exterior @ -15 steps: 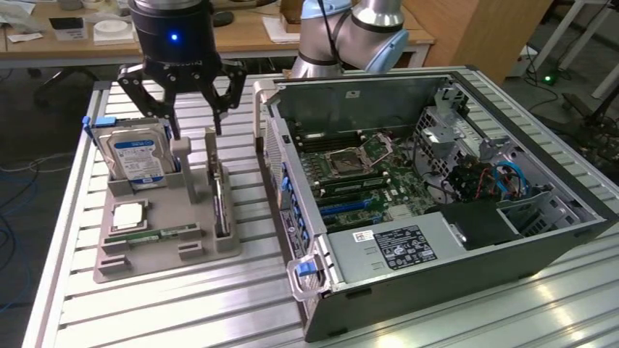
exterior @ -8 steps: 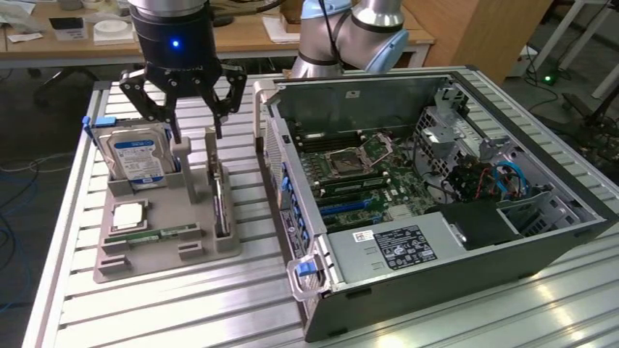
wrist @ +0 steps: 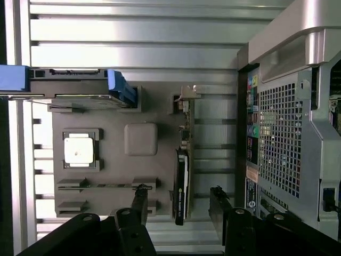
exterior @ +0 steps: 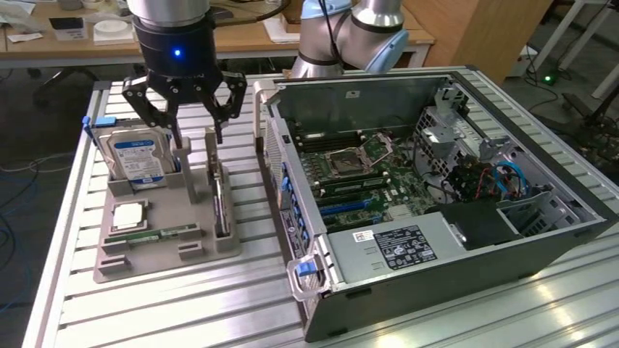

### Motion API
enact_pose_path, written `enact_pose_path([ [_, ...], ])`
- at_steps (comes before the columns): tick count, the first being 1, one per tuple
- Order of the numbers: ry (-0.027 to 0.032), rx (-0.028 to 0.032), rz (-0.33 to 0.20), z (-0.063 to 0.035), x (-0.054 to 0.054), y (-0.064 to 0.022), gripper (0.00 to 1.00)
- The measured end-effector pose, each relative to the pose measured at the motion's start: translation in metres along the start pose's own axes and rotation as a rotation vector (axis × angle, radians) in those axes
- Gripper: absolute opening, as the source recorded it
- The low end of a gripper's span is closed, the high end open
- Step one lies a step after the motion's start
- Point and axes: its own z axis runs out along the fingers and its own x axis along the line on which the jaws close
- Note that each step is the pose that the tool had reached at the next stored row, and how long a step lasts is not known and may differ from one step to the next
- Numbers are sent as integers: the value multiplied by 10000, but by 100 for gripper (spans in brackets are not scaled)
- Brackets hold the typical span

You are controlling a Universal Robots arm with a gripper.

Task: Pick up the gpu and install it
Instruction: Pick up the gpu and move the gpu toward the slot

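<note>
Beneath the open pincer (exterior: 193,130), jaws spread w/ nothing held, gpu (exterior: 222,210) stands on edge in grey tray (exterior: 159,221); hard drive (exterior: 135,156) alongside.

The arm (exterior: 172,32) hung its pincer (exterior: 191,127) straight down above the gpu (exterior: 223,210), jaws spread wide, one finger on either side.

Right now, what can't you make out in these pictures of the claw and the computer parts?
Thin black graphics card with a silvery edge: both views catch it edge-on, hiding its broad face.
Silver hard drive with the blue-white label: print too small in the exterior view; the grey plastic holder hides its lower part.
Open black claw: the wrist view's edge cuts off its body.
White sticker in the computer case: unreadably small.
</note>
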Motion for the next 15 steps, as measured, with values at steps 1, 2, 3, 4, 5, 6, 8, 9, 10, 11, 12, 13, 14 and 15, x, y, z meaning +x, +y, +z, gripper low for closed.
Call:
enact_pose_path([
  [1,-1,0,0,13,0,0,59],
  [2,0,0,0,24,1,-1,59],
  [3,-1,0,0,34,1,-1,59],
  [4,-3,0,0,46,1,-2,59],
  [5,-4,0,0,59,1,-2,59],
  [6,-6,0,1,70,2,-2,59],
  [8,-13,0,0,91,2,-3,59],
  [9,-17,0,0,102,2,-3,59],
  [10,-20,0,-1,113,2,-4,59],
  [11,-23,-1,-1,125,3,-4,59],
  [12,-27,-1,-1,136,3,-4,59],
  [13,-27,-1,-1,148,3,-4,59],
  [14,-28,0,-1,157,4,-5,59],
  [15,-30,-1,0,167,4,-5,59],
])
